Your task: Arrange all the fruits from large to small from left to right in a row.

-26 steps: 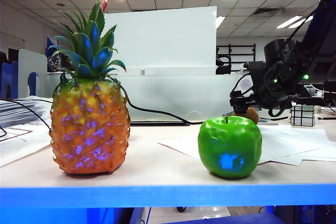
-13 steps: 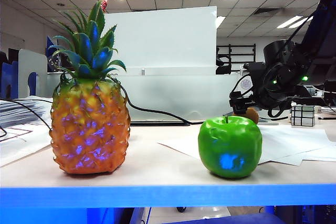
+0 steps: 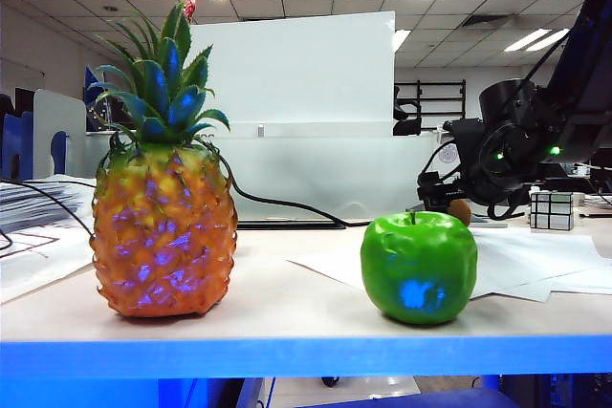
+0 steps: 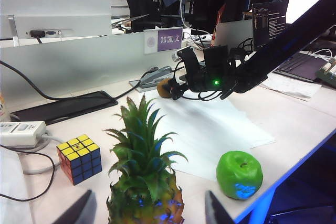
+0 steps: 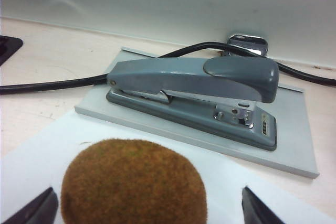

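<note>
A desk seen from above. At the bottom centre stands a pineapple [image 4: 144,182] with a spiky green crown, between the two spread fingertips of the left gripper [image 4: 146,211] at the bottom edge, which touch nothing. Lower right, near the desk's edge, sits a glossy green apple [image 4: 239,174]. Lower left lies a coloured puzzle cube [image 4: 80,158], with a white power strip [image 4: 21,132] at the left edge. White paper [image 4: 210,129] covers the centre. Above it, the black right gripper [image 4: 176,88] reaches in from the upper right, jaws apart around a brown kiwi [image 4: 164,88], beside a grey stapler [image 4: 155,76].
</note>
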`<state>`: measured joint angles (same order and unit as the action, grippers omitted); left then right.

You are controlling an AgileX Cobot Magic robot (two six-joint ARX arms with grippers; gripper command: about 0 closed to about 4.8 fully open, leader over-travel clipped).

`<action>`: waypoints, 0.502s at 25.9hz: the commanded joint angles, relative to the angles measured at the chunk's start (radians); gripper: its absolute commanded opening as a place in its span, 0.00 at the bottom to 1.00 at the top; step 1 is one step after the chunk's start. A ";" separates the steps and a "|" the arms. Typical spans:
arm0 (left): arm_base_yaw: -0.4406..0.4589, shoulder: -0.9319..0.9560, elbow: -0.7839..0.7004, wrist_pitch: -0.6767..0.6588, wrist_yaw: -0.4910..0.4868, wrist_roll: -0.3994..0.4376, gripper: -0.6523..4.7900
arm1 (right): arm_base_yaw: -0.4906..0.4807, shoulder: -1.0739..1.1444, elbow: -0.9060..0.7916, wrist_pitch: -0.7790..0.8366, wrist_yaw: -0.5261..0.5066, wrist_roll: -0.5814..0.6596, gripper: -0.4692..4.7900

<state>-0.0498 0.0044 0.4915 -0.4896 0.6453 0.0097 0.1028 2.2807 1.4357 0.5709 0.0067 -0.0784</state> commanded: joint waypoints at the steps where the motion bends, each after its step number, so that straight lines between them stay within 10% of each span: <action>1: 0.000 -0.002 0.001 0.013 0.006 0.002 0.62 | 0.000 0.000 0.004 0.021 -0.002 0.004 1.00; 9: 0.000 -0.002 0.001 0.012 0.006 0.002 0.62 | 0.000 0.008 0.004 0.037 -0.003 0.004 0.55; 13: 0.000 -0.002 0.000 0.012 0.003 0.002 0.62 | 0.000 0.007 0.004 0.039 -0.006 0.004 0.48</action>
<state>-0.0498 0.0044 0.4911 -0.4900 0.6453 0.0097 0.1032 2.2894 1.4372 0.6136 0.0036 -0.0753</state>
